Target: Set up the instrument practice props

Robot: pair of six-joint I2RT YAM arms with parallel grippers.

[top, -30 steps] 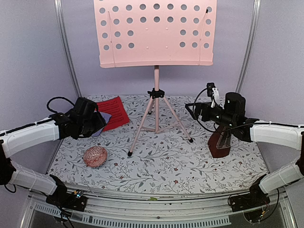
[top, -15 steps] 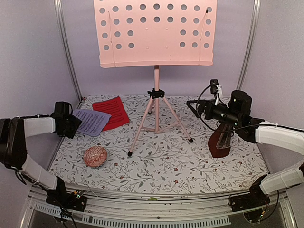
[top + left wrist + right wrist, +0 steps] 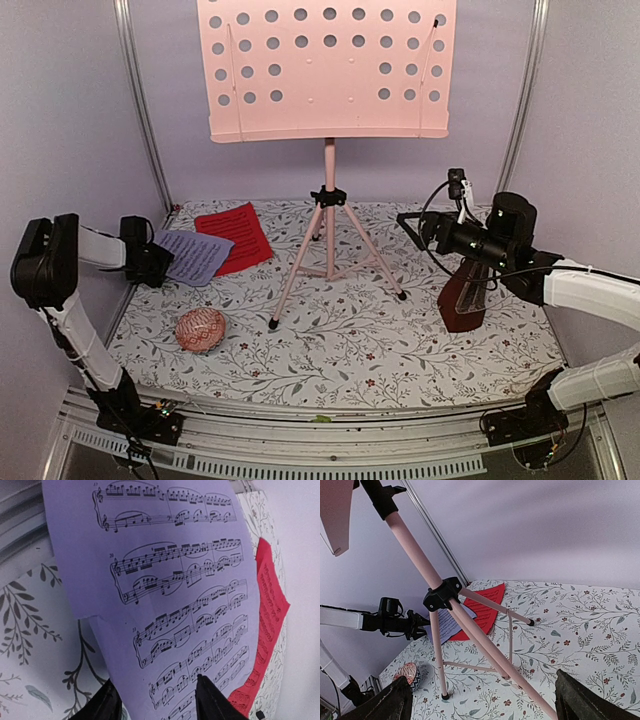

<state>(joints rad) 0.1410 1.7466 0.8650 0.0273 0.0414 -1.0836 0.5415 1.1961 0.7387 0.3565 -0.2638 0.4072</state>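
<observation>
The pink music stand stands at mid-table, its perforated desk high at the back. The lavender page lies partly over the red page at the back left. My left gripper is at the lavender page's left edge. In the left wrist view the page fills the frame; the gripper has its fingers apart, one over the sheet and one at its edge. My right gripper is open and empty, above the mat right of the tripod. The dark red-brown metronome stands under the right arm.
A patterned red-and-white ball lies at the front left; it also shows in the right wrist view. The tripod legs spread across the floral mat. Lavender walls and metal posts close in the sides.
My left gripper has drawn back to the left, uncovering the lavender page, and the left elbow has risen. The right gripper has shifted slightly right.
</observation>
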